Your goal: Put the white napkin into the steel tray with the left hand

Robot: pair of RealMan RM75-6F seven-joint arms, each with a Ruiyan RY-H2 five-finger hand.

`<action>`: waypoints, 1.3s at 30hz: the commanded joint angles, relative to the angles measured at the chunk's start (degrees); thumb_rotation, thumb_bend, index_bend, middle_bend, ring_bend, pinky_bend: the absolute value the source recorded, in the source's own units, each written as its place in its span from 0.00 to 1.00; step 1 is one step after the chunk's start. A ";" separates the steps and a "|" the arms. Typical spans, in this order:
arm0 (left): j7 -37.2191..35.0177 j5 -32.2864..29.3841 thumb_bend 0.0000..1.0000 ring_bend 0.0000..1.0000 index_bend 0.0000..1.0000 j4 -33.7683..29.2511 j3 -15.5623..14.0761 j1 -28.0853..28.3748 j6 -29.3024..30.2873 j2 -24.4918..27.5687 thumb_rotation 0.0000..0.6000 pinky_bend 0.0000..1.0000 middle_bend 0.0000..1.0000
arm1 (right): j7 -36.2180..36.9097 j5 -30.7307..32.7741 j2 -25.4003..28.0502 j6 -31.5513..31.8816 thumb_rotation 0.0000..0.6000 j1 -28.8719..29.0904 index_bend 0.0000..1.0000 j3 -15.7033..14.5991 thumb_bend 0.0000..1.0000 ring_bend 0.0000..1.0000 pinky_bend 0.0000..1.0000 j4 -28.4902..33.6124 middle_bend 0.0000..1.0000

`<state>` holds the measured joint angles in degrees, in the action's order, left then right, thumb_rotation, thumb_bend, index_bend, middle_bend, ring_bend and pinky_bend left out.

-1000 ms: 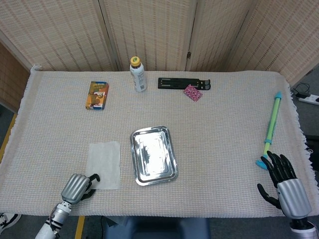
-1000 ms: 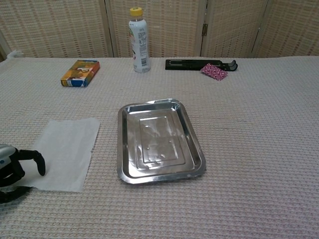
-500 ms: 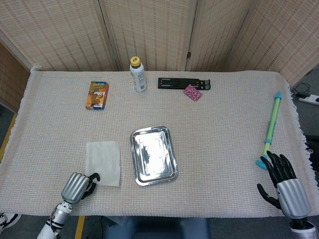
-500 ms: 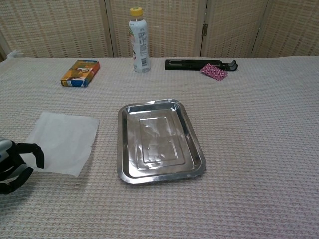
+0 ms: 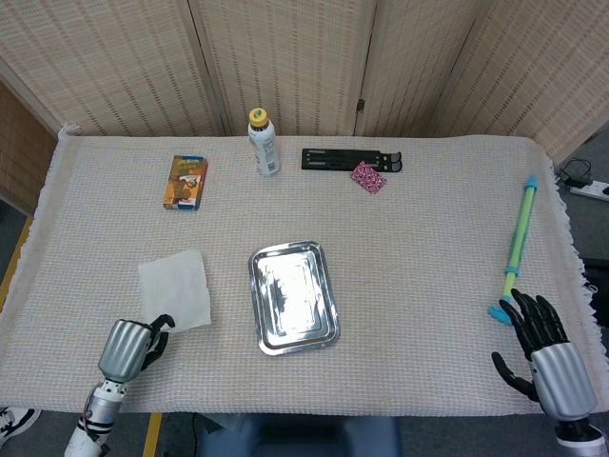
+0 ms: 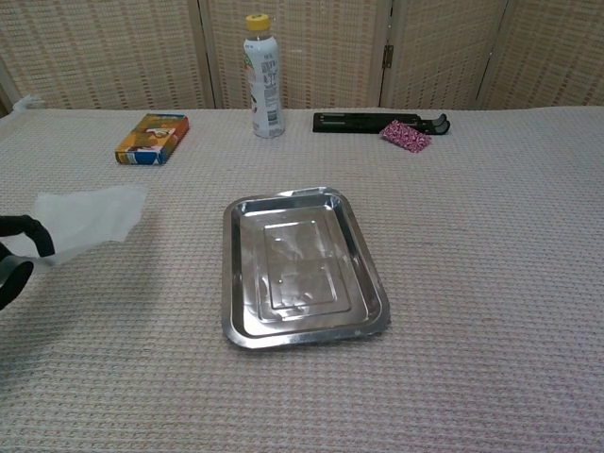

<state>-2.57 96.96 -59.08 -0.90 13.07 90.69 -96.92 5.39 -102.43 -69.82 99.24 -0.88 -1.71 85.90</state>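
**Status: Napkin Grasped and Lifted, Transfer to Tray Outstanding**

I had the left hand [image 5: 129, 345] at the near left edge of the table, its dark fingertips pinching the near corner of the white napkin [image 5: 175, 289]. In the chest view the sheet hung off the cloth, draped and slightly crumpled from the pinch point, so I judged the grasp and lift complete. Only the fingertips of that hand showed in the chest view, at the frame's left edge.

The steel tray [image 5: 326, 291] lay flat near the table's centre, to the right of the napkin and apart from it. Its interior held nothing. I judged the carry over the tray and the release as the remaining steps.

The right hand [image 5: 540, 335] rested at the near right corner with fingers spread and holding nothing, its fingertips near the lower end of a green and blue stick [image 5: 518, 244].

A bottle [image 5: 263, 143], a small box [image 5: 185, 182] and a black bar [image 5: 344, 159] stood along the far side, well clear of the transfer path.
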 commanded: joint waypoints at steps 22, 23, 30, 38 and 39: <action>22.34 6.41 0.63 1.00 0.50 -16.48 1.69 7.79 -6.13 -2.32 1.00 1.00 1.00 | 5.81 -2.35 3.47 6.01 1.00 -1.72 0.00 -0.15 0.41 0.00 0.00 1.76 0.00; 22.89 6.51 0.63 1.00 0.50 -16.76 1.79 8.06 -6.41 -2.64 1.00 1.00 1.00 | 6.01 -2.45 3.56 6.27 1.00 -1.79 0.00 -0.12 0.41 0.00 0.00 1.79 0.00; 25.85 6.80 0.63 1.00 0.50 -17.34 2.53 10.61 -9.56 -5.41 1.00 1.00 1.00 | 7.67 -2.94 4.34 8.10 1.00 -2.39 0.00 0.01 0.41 0.00 0.00 2.03 0.00; 25.72 5.06 0.63 1.00 0.50 -15.06 3.50 13.59 -14.05 -8.78 1.00 1.00 1.00 | 10.03 -2.04 5.29 9.57 1.00 -2.88 0.00 0.73 0.41 0.00 0.00 2.31 0.00; 25.63 4.81 0.63 1.00 0.50 -14.85 3.51 13.95 -14.72 -9.10 1.00 1.00 1.00 | 10.34 -1.79 5.40 9.72 1.00 -2.93 0.00 0.89 0.41 0.00 0.00 2.34 0.00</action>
<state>23.23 102.23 -74.38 2.45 26.44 76.76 -105.45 15.53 -104.41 -64.54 108.79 -3.73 -0.98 88.19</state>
